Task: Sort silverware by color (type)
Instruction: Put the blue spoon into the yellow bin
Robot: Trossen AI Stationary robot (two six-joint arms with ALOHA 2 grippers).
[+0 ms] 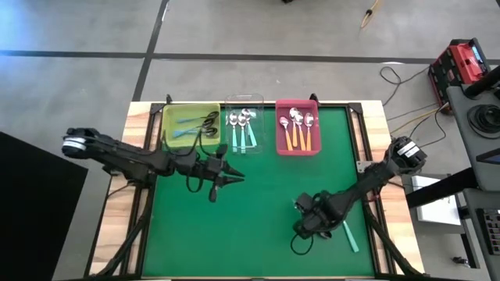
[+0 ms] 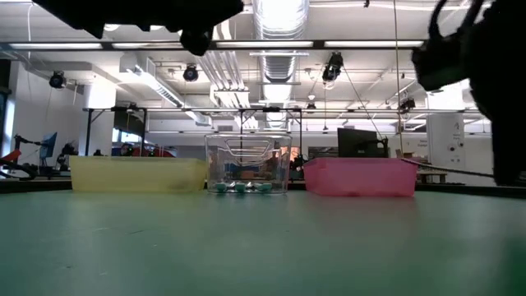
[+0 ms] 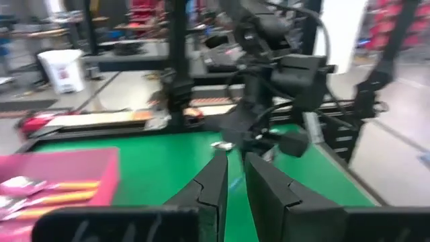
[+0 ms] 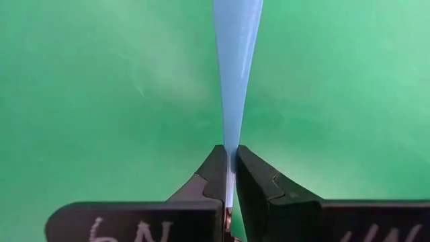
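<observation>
A blue-handled spoon (image 4: 235,60) is pinched at the narrow end of its handle between the pressed-together fingers of the right gripper (image 4: 230,168), low on the green mat (image 1: 258,187) toward the lower right of the high view, where the teal handle (image 1: 349,236) of another, loose spoon trails toward the frame's bottom edge; no other loose silverware is seen on the mat, so the sorting is judged nearly complete. Along the mat's upper edge three bins are lined up: blue spoons with dark bowls lie in the yellow-green bin (image 1: 169,117) at left; teal spoons with silver bowls in the clear bin (image 1: 231,103) at centre; orange-handled spoons in the pink bin (image 1: 280,148) at right. What is left appears to be the lift and carry of the held spoon and the loose one to matching bins. The left gripper (image 1: 232,176) is held just below the clear bin, its fingers nearly closed with a slim gap and nothing between them; open mat is left between the arms, though the left arm lies near the path to the bins.
</observation>
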